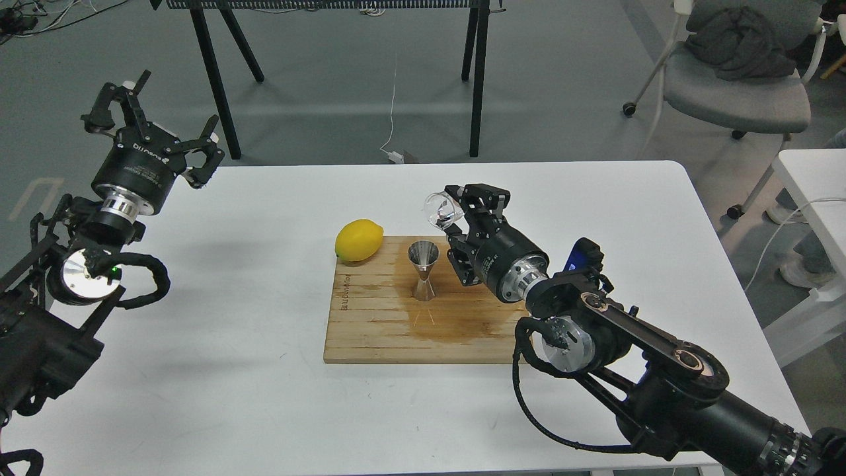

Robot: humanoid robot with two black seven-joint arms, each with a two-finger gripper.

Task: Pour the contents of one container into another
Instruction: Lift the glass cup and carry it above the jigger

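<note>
- The right gripper (456, 215), black and two-fingered at the far end of the right arm, is closed on a small clear colourless glass cup (439, 208), holding it in the air above the board.
- The glass cup is tipped well over on its side, its rounded clear body sticking out to the left of the fingers, up and to the right of the jigger's mouth; which way its rim faces is hard to make out through the glass.
- The shiny silver metal jigger (423, 270), an hourglass of two cones joined at a narrow waist, stands upright on the pale wooden cutting board (370, 330), near the board's middle and just left of the right gripper's black body.
- The cup and the jigger are apart, not touching.
- A yellow lemon (359, 240) lies on the board's far left corner, partly overhanging the edge, near the jigger but clear of it.
- A darker wet-looking stain spreads over the board around and in front of the jigger.
- The board lies flat on the white table (231, 370).
- The left gripper (158, 129) hangs over the table's far left edge with its fingers spread wide, holding nothing, well apart from the board.
</note>
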